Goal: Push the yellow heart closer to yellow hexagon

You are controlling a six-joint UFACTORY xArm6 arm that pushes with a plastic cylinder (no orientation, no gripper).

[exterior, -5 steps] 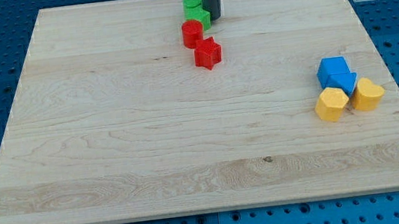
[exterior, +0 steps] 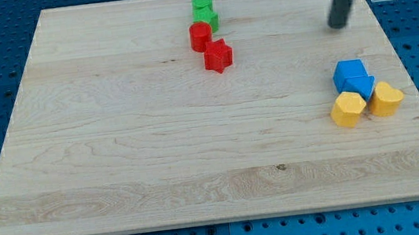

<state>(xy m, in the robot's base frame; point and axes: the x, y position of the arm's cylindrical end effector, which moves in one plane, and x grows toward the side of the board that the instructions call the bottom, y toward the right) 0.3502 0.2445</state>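
so my tip (exterior: 337, 25) is up near the view's top right, well clear of the blocks, touching nothing (no gripper, just a rod). Approach step imo. Yellow heart (exterior: 387, 99) sits right of the yellow hexagon (exterior: 348, 109), blue blocks (exterior: 354, 79) wedged above; next I'd swing round the heart's right side and nudge left

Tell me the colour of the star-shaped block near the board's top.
Red. The star block shows clearly in the camera view, just below the red cylinder.
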